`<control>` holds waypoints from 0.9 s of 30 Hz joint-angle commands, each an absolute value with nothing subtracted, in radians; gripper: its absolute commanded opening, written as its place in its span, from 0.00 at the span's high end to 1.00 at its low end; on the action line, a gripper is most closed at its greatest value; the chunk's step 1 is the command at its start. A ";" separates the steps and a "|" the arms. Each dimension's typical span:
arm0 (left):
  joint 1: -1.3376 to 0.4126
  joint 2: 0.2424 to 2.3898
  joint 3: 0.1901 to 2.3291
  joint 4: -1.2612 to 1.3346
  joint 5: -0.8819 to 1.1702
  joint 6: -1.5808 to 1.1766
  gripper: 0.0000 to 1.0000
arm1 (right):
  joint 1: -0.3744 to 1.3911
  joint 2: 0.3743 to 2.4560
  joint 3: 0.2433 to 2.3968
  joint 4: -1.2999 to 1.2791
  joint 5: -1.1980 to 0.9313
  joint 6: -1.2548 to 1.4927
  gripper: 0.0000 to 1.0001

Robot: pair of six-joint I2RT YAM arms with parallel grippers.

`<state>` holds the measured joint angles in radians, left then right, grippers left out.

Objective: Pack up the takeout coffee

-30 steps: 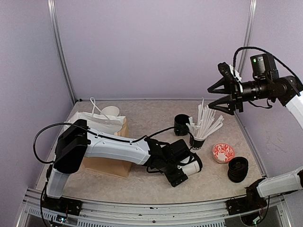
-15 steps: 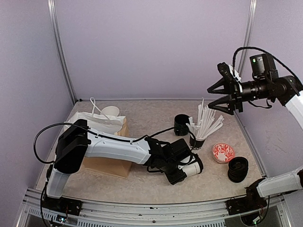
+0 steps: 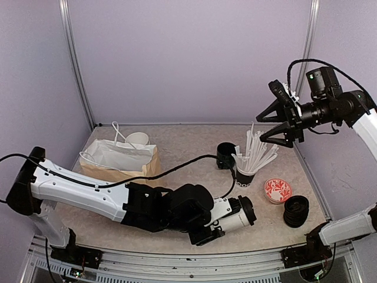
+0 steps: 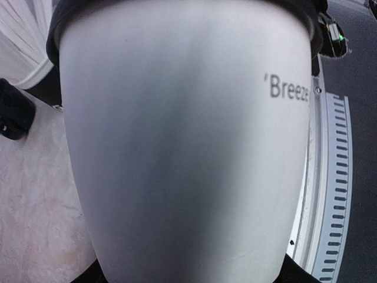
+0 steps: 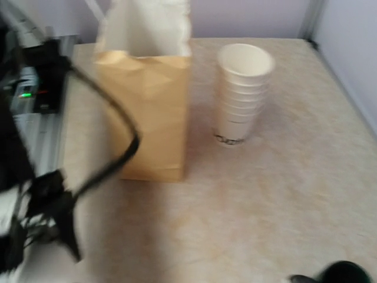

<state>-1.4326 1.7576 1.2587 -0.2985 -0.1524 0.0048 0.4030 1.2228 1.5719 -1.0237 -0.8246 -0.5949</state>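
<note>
A takeout coffee cup (image 3: 234,217), white with a black lid (image 3: 250,210), is held up on its side near the table's front edge, lid pointing right. My left gripper (image 3: 219,223) is shut on its white body. In the left wrist view the cup (image 4: 182,147) fills the frame, with black lettering on its right side and my fingers hidden behind it. My right gripper (image 3: 266,127) hangs high at the right, open and empty, well above the table. Its fingers do not show in the right wrist view.
A brown paper bag (image 3: 121,162) (image 5: 147,112) stands open at the back left, with a stack of white cups (image 3: 139,140) (image 5: 241,94) behind it. A black cup of white sticks (image 3: 246,173), a black ring (image 3: 224,155), a red patterned disc (image 3: 277,190) and stacked black lids (image 3: 296,211) sit on the right.
My left gripper closed round the lying cup. The left arm then rose, carrying the cup slightly toward the front. The right gripper barely moved.
</note>
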 commanded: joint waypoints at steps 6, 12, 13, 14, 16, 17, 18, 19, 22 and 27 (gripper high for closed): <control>-1.443 1.563 1.090 0.054 -0.436 0.103 0.38 | 0.403 1.247 1.544 -1.263 -1.045 -0.829 0.24; -1.416 1.534 1.076 0.111 -0.393 0.126 0.38 | 0.497 1.223 1.487 -1.216 -0.937 -0.838 0.18; -1.413 1.532 1.073 0.119 -0.380 0.128 0.38 | 0.520 1.222 1.483 -1.217 -0.909 -0.842 0.17; -1.411 1.529 1.072 0.122 -0.365 0.129 0.38 | 0.545 1.224 1.479 -1.214 -0.881 -0.845 0.16; -1.408 1.526 1.079 0.123 -0.342 0.137 0.38 | 0.586 1.227 1.470 -1.206 -0.829 -0.843 0.16; -1.406 1.527 1.084 0.120 -0.330 0.139 0.38 | 0.602 1.229 1.468 -1.204 -0.812 -0.843 0.15; -1.403 1.529 1.089 0.114 -0.317 0.139 0.38 | 0.612 1.231 1.467 -1.202 -0.804 -0.844 0.15; -1.399 1.531 1.096 0.107 -0.303 0.137 0.38 | 0.621 1.234 1.467 -1.200 -0.801 -0.845 0.15; -1.391 1.535 1.101 0.101 -0.270 0.132 0.38 | 0.645 1.242 1.465 -1.195 -0.784 -0.845 0.14; -1.388 1.534 1.103 0.104 -0.246 0.130 0.38 | 0.659 1.236 1.465 -1.167 -0.762 -0.830 0.13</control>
<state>-1.3964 1.5547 1.0866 0.0792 -0.2890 0.1215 0.6445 1.2415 1.4738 -1.1961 -0.7933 -0.8364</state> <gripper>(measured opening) 0.632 0.867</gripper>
